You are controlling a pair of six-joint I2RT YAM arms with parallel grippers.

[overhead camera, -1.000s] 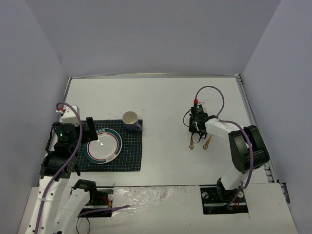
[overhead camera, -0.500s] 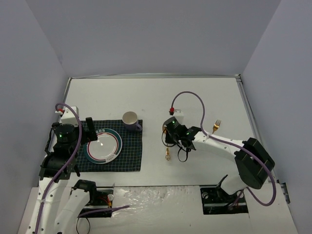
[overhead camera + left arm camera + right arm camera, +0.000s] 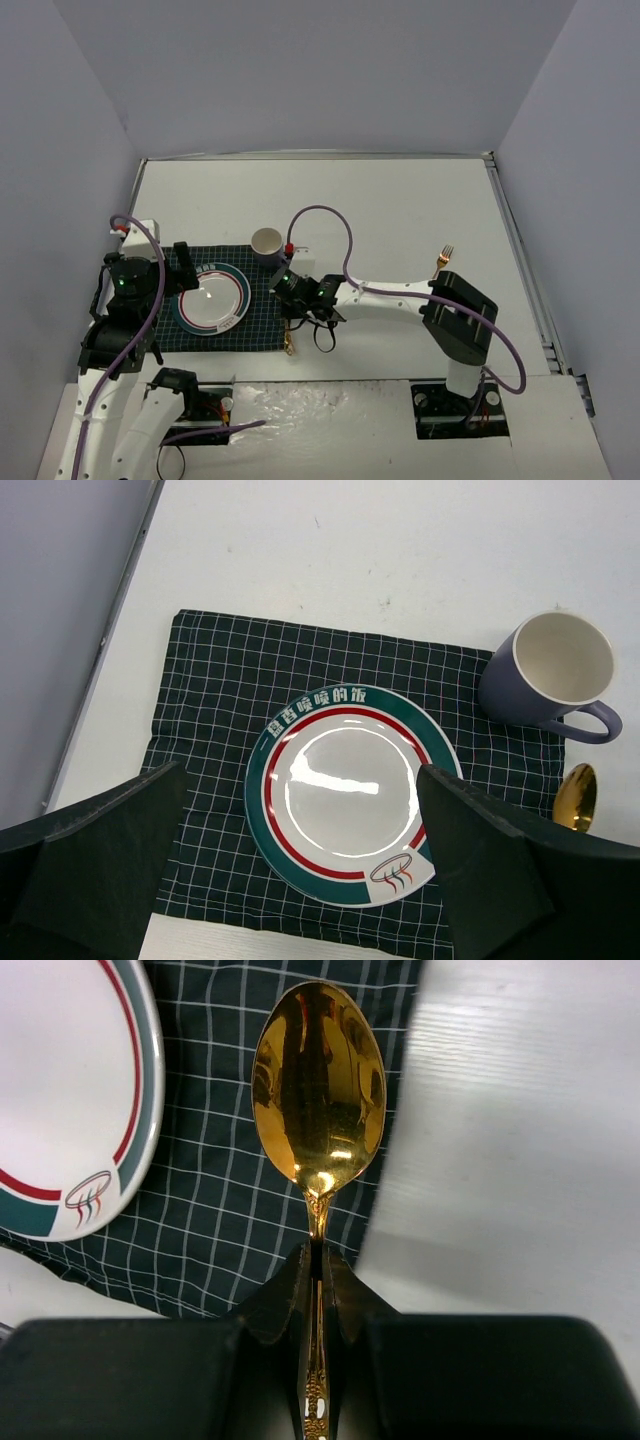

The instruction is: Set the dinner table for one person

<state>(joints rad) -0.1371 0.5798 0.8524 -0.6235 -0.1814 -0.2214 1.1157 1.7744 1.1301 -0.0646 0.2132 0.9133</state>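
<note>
Plate (image 3: 211, 298) and mug (image 3: 268, 245) sitting on cloth (image 3: 262, 322), the right gripper (image 3: 318, 1260) is pinching the spoon (image 3: 320, 1080), seemingly over the cloth's edge, the left gripper (image 3: 300, 860) gaping wide and the fork (image 3: 441, 262) lying unplaced.

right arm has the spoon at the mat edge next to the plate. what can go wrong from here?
1. The right gripper pinches the spoon only by its thin handle, so it may swivel or slip on release.
2. The bowl hangs over the right edge of the checked cloth; set down here, it could land half on, half off.
3. The wrist sits close by the mug; a bump seems possible.
</note>
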